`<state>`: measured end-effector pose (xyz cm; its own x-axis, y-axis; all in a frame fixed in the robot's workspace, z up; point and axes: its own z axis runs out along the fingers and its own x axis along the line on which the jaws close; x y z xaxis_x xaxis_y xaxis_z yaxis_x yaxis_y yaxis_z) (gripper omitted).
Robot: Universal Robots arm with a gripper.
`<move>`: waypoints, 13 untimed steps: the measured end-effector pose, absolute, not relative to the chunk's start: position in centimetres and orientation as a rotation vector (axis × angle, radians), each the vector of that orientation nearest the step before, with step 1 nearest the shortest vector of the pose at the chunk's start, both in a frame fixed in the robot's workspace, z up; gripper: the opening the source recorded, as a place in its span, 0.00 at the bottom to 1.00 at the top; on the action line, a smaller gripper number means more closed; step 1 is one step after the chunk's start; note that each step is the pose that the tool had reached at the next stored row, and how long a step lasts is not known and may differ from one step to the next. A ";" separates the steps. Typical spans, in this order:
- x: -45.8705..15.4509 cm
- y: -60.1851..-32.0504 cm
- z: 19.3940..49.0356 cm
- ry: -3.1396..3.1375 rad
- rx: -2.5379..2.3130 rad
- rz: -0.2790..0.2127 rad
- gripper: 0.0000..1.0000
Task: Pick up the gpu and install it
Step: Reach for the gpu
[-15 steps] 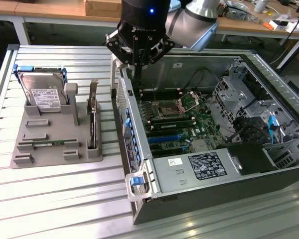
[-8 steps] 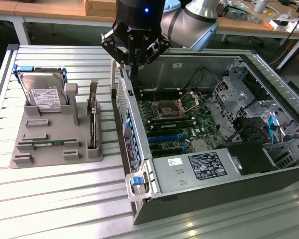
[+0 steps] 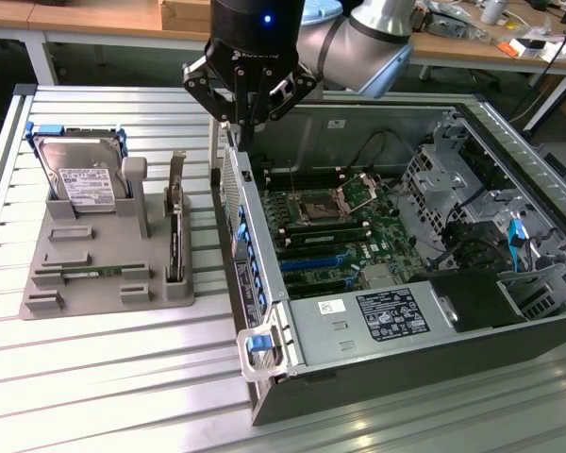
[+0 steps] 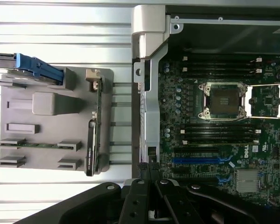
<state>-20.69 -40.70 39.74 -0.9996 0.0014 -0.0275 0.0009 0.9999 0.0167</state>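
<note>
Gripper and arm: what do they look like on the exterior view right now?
The arm is a rounded silver-grey tube. The gripper has a black cylindrical body with a lit blue dot and pale lettering, plus black hinged linkage bars with pivot pins.

The gpu [image 3: 176, 247], a slim black card, stood on edge in the grey holder's [image 3: 94, 250] three-o'clock slot in the exterior view, its pale metal bracket [image 3: 177, 177] toward twelve o'clock.

On your slatted metal bench [image 3: 104, 377] you have the open computer case [image 3: 406, 373], and the grey parts holder [image 3: 85, 257] lies just beside that case.
</note>
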 end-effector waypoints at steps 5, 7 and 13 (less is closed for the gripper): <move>-21.8 -40.7 39.7 3.114 0.002 0.026 0.11; -22.2 -40.7 39.7 3.114 0.002 0.026 0.11; -23.4 -40.7 39.7 3.113 0.002 0.026 0.11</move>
